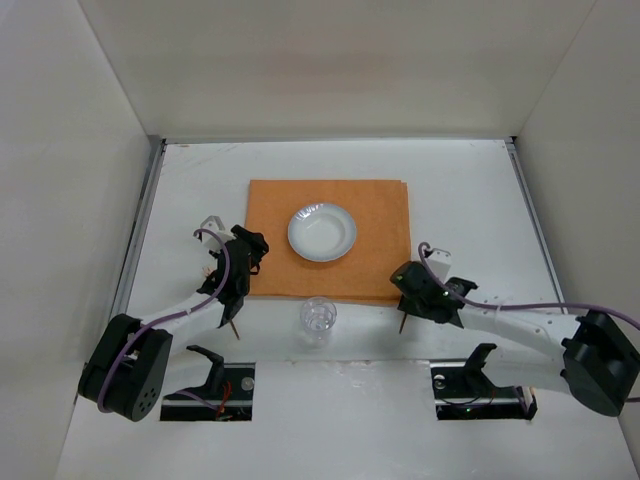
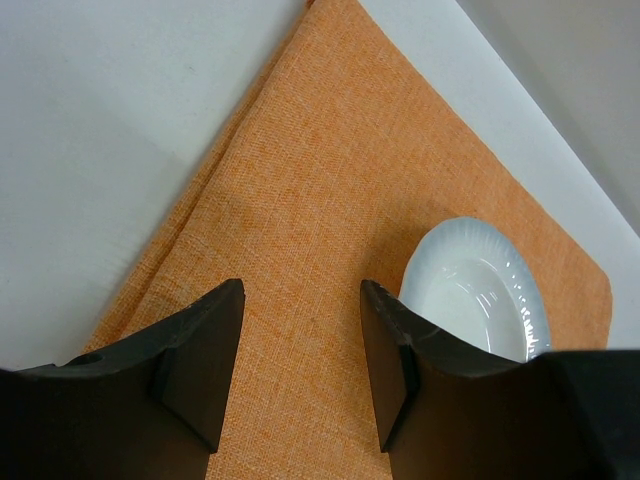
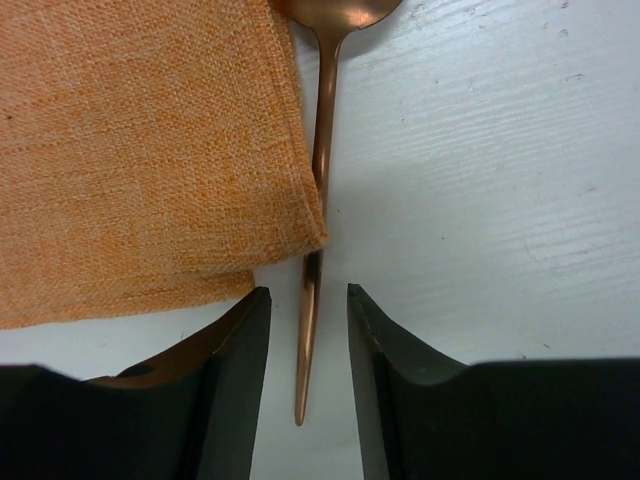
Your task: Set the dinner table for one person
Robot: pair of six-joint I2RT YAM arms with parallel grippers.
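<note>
On the white surface [image 1: 460,190], an orange mat [image 1: 370,215] lies centred, and everything else is placed in relation to it. A white dish [image 1: 322,231] rests on the mat, near its middle. A clear glass [image 1: 318,318] stands just off the mat's near edge. A copper spoon [image 3: 320,130] lies along the mat's right edge at the near corner, its handle hard against the cloth. The right end effector [image 3: 308,340] hangs low over that handle, fingers parted either side of it and not gripping. The left end effector [image 2: 298,350] hovers above the mat's left part, partly open and empty. Cutlery placement looks like the step in hand. Next, the right arm likely needs either a straight lift clear of the spoon or a pinch on the handle to shift it off the cloth edge.
</note>
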